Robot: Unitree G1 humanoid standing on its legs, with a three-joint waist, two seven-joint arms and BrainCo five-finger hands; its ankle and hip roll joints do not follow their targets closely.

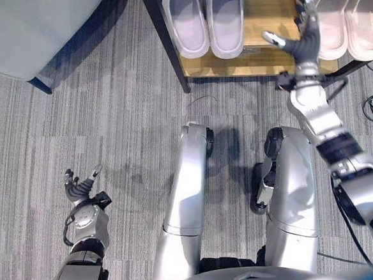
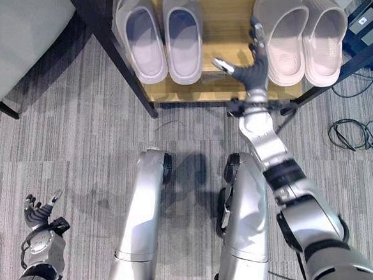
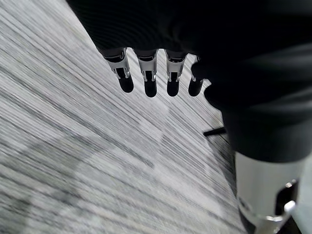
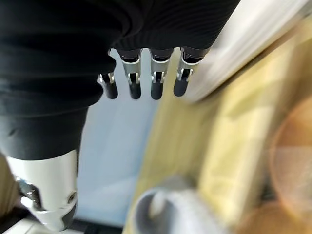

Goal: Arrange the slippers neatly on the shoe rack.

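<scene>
Shoe rack point(image 2: 234, 85): wooden shelf on dark legs, front edge toward the robot
Grey slippers point(image 2: 163, 36): pair side by side at the shelf's left end, heels to the front edge
Beige slippers point(image 2: 301, 36): pair side by side at the right end
Right hand point(image 2: 253, 68): over the shelf, fingers straight and spread, empty, beside the left beige slipper
Left hand point(image 1: 81, 189): low over the grey carpet point(image 1: 108, 120), relaxed open, holding nothing
Nearby: grey sofa point(image 1: 31, 29) left of the rack; black cables point(image 2: 359, 131) on the floor to the right

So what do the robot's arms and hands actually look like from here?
Both arms are silver-grey with dark bands at the joints. The left hand and right hand have silver fingers with dark tips, plus a dark ribbed cover over the back and wrist.
</scene>
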